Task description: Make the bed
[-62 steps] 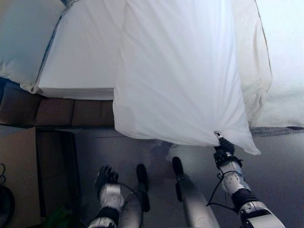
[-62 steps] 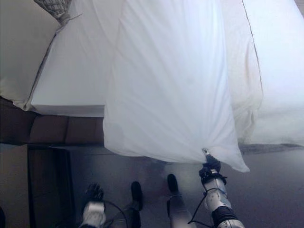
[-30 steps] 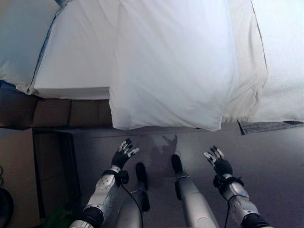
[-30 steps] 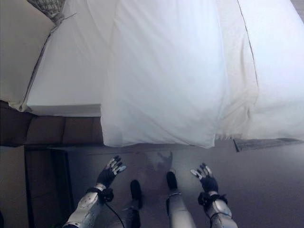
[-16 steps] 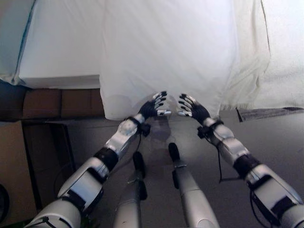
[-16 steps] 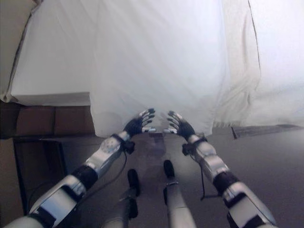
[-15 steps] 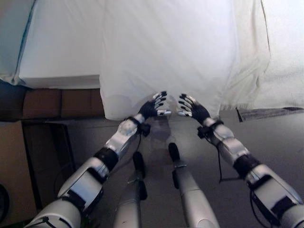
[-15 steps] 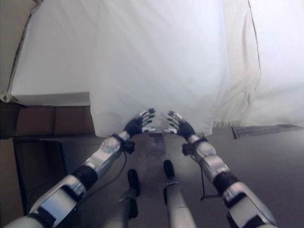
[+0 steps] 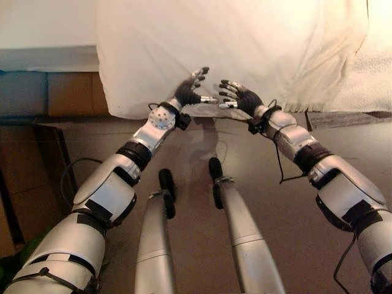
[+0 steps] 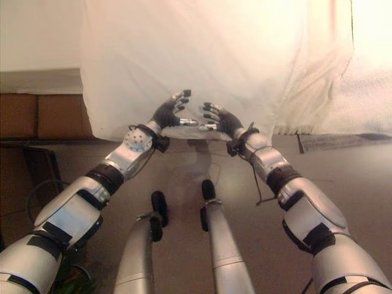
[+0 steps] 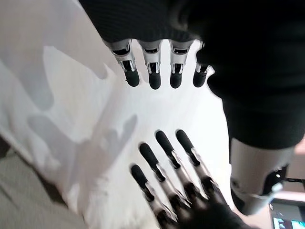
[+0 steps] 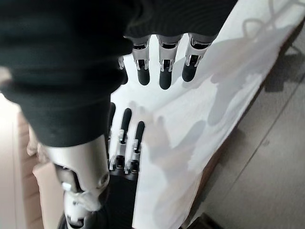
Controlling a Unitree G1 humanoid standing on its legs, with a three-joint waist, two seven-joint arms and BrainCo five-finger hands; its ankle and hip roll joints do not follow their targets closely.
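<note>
reaching side by side, left hand (image 9: 187,93) and right hand (image 9: 242,98) spread at sheet (image 9: 245,43) edge.

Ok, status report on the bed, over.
Left hand and right hand both open, side by side at the hanging edge of the white sheet. Nothing gripped. Nothing in the way.

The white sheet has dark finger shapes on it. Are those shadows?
Yes: in the left wrist view, grey finger shadows fall on the white sheet beside the left hand; in the right wrist view, the right hand casts the same.
</note>
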